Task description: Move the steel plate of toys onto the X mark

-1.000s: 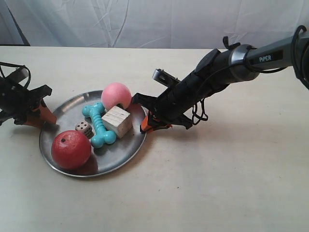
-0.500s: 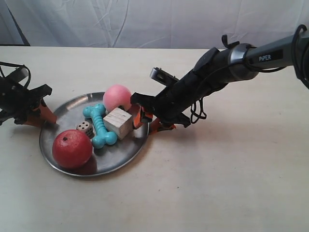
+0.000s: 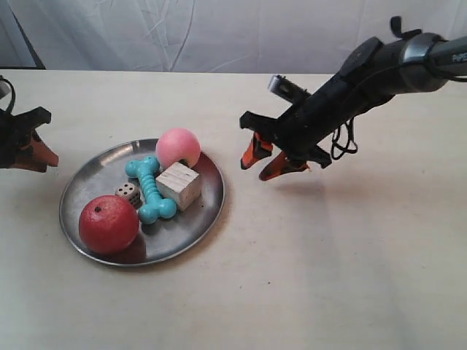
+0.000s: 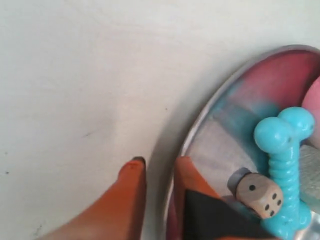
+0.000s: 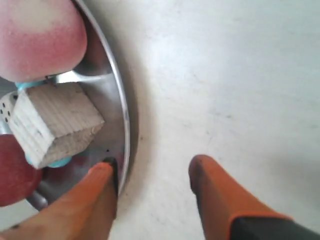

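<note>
The steel plate [image 3: 182,227] lies flat on the table and holds the red apple-like ball [image 3: 108,224], pink ball [image 3: 178,148], turquoise bone [image 3: 149,188], wooden cube [image 3: 179,184] and die [image 3: 127,194]. My right gripper [image 3: 254,170] hangs open above the table, off the plate's rim on the pink-ball side. The right wrist view shows its fingertips wide apart [image 5: 152,165], beside the rim [image 5: 122,115]. My left gripper [image 3: 52,162] is off the opposite rim. Its fingers stand slightly apart [image 4: 160,161], holding nothing. The X mark is not in view.
The pale tabletop [image 3: 328,277] stretches wide beyond the plate, with white cloth [image 3: 219,36] hanging behind it. The right arm's dark cable-wrapped body [image 3: 365,80] slants over the table at the exterior view's upper right.
The right gripper let go of the plate's rim, lifted and drew back away from the plate. The left gripper also left the rim and pulled back. The plate stayed in place.
</note>
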`<control>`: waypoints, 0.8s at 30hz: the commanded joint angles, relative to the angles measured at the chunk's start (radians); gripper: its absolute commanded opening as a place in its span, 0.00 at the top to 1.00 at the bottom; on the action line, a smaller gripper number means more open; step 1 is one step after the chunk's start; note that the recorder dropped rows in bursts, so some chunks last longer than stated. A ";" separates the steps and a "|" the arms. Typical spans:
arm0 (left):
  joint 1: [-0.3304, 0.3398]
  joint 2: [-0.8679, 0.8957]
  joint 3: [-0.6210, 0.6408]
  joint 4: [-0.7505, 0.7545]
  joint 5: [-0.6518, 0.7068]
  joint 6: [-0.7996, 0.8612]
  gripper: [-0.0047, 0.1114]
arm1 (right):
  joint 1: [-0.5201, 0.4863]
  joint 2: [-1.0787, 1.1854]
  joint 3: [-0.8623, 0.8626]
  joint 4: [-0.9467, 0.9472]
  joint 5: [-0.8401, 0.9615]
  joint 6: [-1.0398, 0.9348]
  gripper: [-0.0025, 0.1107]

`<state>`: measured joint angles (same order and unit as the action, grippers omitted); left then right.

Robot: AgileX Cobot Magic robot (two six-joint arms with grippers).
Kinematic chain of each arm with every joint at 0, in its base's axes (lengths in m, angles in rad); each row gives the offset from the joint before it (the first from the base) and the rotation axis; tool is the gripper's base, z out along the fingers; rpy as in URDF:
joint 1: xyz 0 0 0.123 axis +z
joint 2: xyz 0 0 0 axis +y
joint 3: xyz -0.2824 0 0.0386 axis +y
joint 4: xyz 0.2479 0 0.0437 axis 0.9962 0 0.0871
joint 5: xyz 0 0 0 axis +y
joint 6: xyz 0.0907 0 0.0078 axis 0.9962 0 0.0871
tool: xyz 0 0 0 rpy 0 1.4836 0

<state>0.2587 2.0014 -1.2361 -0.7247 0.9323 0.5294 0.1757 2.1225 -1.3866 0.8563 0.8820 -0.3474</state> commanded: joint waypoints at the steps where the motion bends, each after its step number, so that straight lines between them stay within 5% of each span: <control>1: 0.018 -0.109 0.001 -0.011 0.036 0.003 0.87 | -0.043 -0.089 0.003 -0.134 0.098 0.001 0.78; 3: 0.018 -0.170 0.001 -0.037 0.036 0.029 0.95 | -0.045 -0.147 0.010 -0.221 0.101 0.001 0.98; 10: 0.018 -0.497 0.011 -0.067 -0.019 0.063 0.96 | -0.045 -0.453 0.118 -0.306 -0.023 0.004 0.98; 19: 0.018 -1.044 0.188 -0.050 -0.175 0.135 0.96 | -0.032 -1.042 0.410 -0.315 -0.329 -0.061 0.98; 24: -0.080 -1.185 0.296 -0.062 -0.167 0.135 0.96 | 0.034 -1.327 0.569 -0.306 -0.380 -0.105 0.98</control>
<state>0.2320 0.8763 -0.9963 -0.7774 0.7665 0.6587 0.1797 0.9364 -0.8945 0.5504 0.5310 -0.4225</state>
